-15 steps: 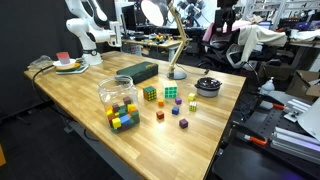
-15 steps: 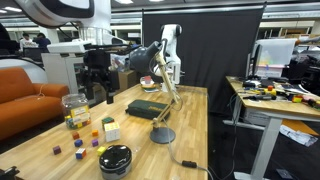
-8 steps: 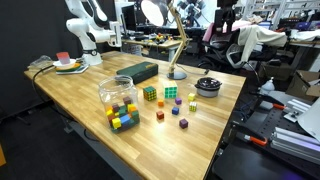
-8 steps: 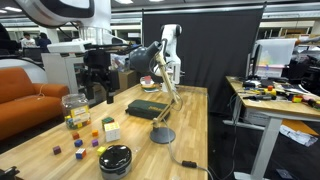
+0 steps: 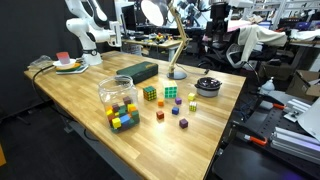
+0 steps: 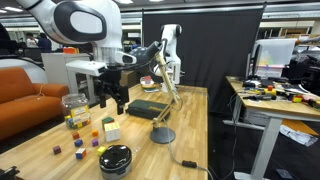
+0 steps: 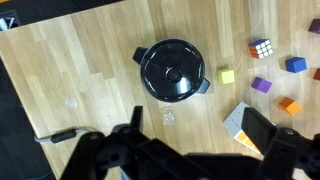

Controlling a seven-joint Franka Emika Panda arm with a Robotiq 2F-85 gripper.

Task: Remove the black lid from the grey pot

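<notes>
Wrist view looks straight down on the black lid point(image 7: 172, 72). It's sitting flat on the grey pot point(image 7: 204, 87) and covers it, so only the rim and two little side tabs peek out. The gripper point(image 7: 195, 140) comes in at the bottom edge, below the pot in that picture. Its fingers point(image 7: 262, 130) are spread wide with nothing between them, and they're clear of the lid.

To the right of the pot there's a puzzle cube point(image 7: 261, 48) and a scatter of small coloured cubes point(image 7: 262, 84). In an exterior view the gripper point(image 6: 112, 97) hangs in the air well above the pot, not touching it. The lamp base point(image 6: 162, 135) is near the pot, and the clear jar point(image 6: 74, 108) stands further off. The pot sits close to the edge of the wooden table point(image 5: 70, 95).
</notes>
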